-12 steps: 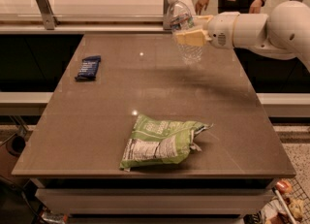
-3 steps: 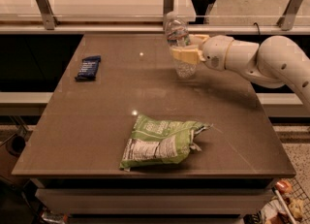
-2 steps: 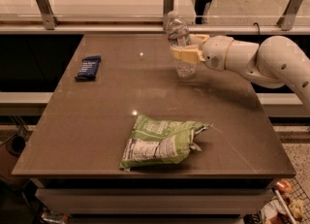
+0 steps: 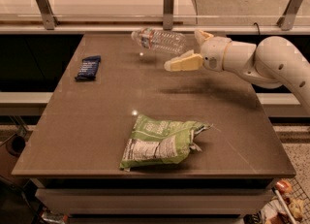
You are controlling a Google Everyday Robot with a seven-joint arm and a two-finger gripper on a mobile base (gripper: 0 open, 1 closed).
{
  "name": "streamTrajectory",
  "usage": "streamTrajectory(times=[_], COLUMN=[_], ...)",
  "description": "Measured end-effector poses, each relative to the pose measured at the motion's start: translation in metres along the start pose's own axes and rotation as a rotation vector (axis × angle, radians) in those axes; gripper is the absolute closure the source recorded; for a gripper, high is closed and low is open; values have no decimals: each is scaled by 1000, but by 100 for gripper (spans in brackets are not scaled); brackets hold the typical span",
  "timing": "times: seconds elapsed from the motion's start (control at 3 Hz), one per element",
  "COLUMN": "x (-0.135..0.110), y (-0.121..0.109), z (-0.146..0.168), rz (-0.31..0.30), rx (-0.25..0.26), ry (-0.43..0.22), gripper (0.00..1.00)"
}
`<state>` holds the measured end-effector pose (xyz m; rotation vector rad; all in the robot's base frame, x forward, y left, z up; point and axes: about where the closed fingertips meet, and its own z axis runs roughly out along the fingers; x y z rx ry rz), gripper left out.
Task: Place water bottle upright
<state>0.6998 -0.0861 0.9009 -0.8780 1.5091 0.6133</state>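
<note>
The water bottle (image 4: 160, 40) is a clear ribbed bottle with a white cap. It is tipped almost onto its side near the table's back edge, cap pointing left. Its base end sits just left of my gripper (image 4: 193, 49). The gripper reaches in from the right on the white arm (image 4: 261, 60). Its cream fingers (image 4: 183, 63) are spread apart, one in front of the bottle's base and one behind it, and they do not clamp it. I cannot tell whether the bottle rests on the table or is just above it.
A green snack bag (image 4: 162, 141) lies at the front middle of the brown table (image 4: 97, 121). A dark blue bar wrapper (image 4: 88, 67) lies at the left. A glass rail with metal posts (image 4: 168, 6) runs behind the back edge.
The bottle was held roughly upright in the gripper; now it has tipped over with the cap to the left, and the fingers have spread open.
</note>
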Motion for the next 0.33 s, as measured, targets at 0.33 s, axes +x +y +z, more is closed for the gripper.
streamTrajectory(times=[0.33], x=[0], y=[0], z=[0], rz=[0], rx=[0], ry=[0], gripper=[0])
